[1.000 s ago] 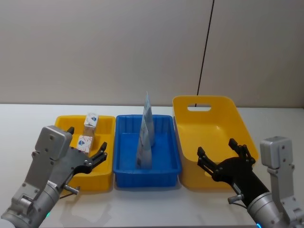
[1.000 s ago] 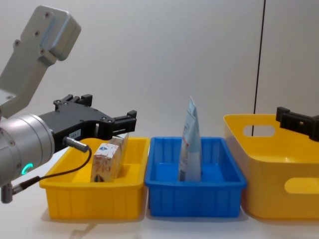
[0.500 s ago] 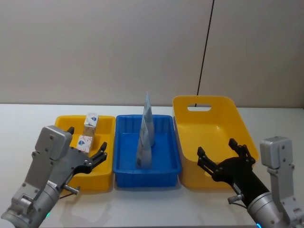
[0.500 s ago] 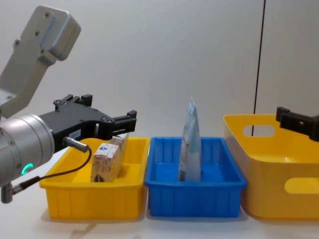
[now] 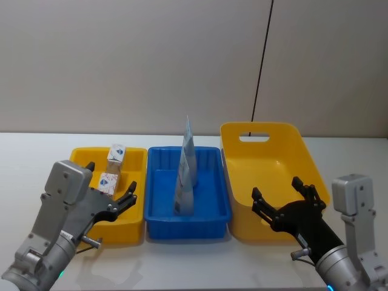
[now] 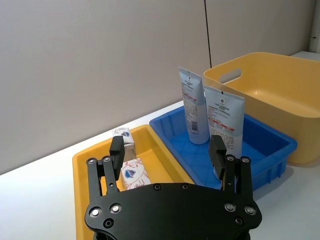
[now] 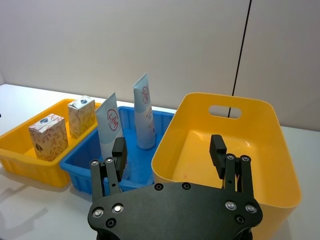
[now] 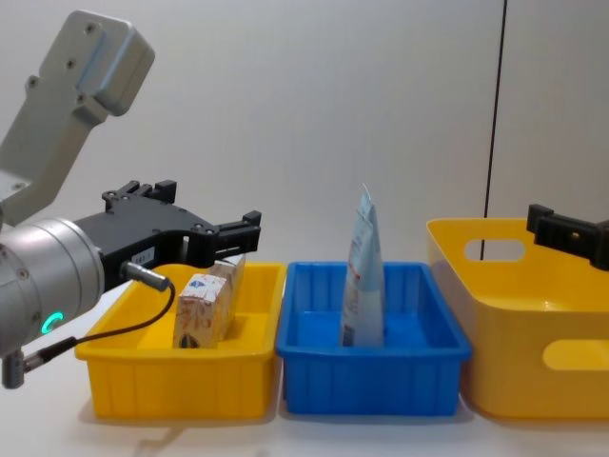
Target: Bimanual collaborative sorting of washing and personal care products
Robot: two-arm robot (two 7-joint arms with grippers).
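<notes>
Fingers of my left gripper (image 5: 112, 182): spread wide, holding nothing. Fingers of my right gripper (image 5: 284, 197): spread wide, holding nothing.

Head view: three containers in a row on the table (image 5: 339, 145). They are a small yellow tray (image 5: 82, 153) on the left, a blue tray (image 5: 188, 229) in the middle and a yellow basket (image 5: 285, 126) on the right. The left gripper is over the small tray's near part, the right gripper at the basket's near edge. The rear carton (image 5: 116, 154) is by the small tray's far edge, the front carton (image 5: 107, 182) just before it. The rear pouch (image 5: 188, 145) and front pouch (image 5: 183, 191) stand upright along the blue tray's middle.

Chest view: the left gripper hangs above the cartons, apart from them. The pouches overlap, one behind the other.

Left wrist view: my fingers are wide apart with nothing gripped.

Right wrist view: my fingers are wide apart with nothing gripped, and the basket lies beyond them.
</notes>
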